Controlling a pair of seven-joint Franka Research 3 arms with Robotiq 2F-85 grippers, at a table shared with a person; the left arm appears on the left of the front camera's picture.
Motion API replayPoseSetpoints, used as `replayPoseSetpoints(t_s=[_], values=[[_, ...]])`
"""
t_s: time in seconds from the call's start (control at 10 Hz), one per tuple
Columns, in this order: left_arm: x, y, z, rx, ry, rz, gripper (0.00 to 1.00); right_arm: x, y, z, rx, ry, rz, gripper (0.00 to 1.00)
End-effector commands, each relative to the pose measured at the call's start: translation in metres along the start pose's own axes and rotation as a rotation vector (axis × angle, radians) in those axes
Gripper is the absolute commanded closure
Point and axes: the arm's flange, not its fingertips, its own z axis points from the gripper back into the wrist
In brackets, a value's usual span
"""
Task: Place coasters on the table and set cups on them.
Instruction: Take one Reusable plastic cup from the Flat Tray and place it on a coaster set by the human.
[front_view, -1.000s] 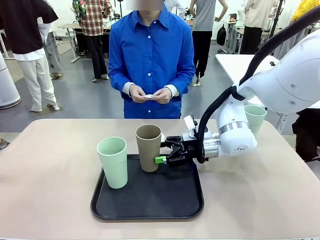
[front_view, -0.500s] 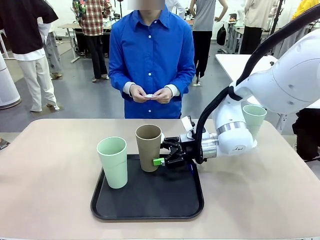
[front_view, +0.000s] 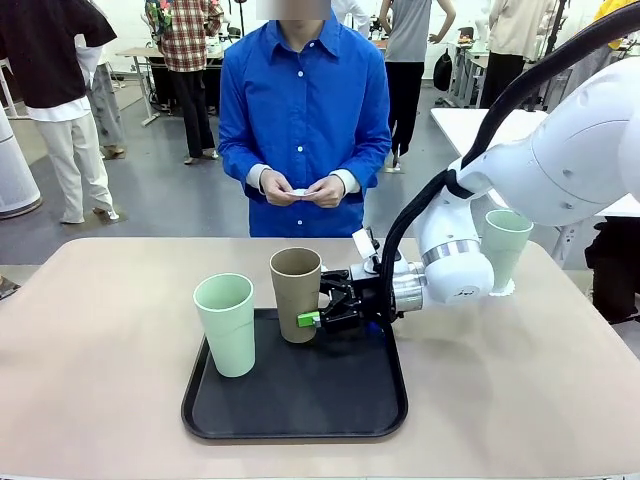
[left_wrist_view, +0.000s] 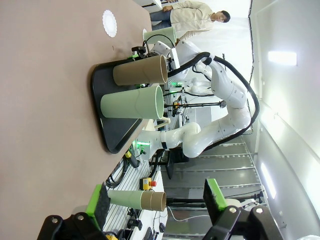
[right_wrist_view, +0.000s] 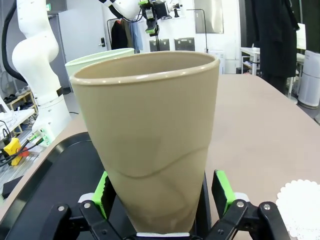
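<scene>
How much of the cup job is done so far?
Done: one mint cup is off the tray and stands on the table. A coaster lies bare on the table, waiting. In hand: the right claw is open around the brown cup, not squeezing yet. Left: that cup and the other mint cup both sit on the tray.

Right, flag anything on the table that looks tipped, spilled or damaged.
Nothing stands out. The olive-brown matte tumbler and the pale mint green tumbler stand upright on the black rounded tray; a second mint tumbler stands upright on the beige-pink table. Nothing is spilled.
</scene>
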Motion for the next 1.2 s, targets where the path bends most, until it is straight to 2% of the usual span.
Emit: replayPoseSetpoints(t_s=[0.0, 0.5, 0.8, 0.9, 1.1], values=[[-0.0004, -0.0021, 0.0005, -0.006, -0.005, -0.006, 0.00, -0.0015, -0.0093, -0.0092, 0.017, 0.023, -0.022, 0.00], [-0.0004, -0.0021, 0.0005, -0.006, -0.005, -0.006, 0.00, -0.0010, -0.0097, -0.0143, 0.051, 0.036, -0.012, 0.00], [-0.0004, -0.0021, 0.0005, -0.006, -0.005, -0.006, 0.00, -0.0021, -0.0090, -0.0139, 0.070, 0.040, 0.003, 0.89], [-0.0004, -0.0021, 0.0005, -0.006, -0.005, -0.006, 0.00, -0.0027, -0.0092, -0.0135, 0.067, 0.040, 0.003, 1.00], [-0.0004, -0.0021, 0.0005, -0.006, -0.005, -0.006, 0.00, -0.0027, -0.0090, -0.0128, 0.064, 0.041, 0.006, 1.00]])
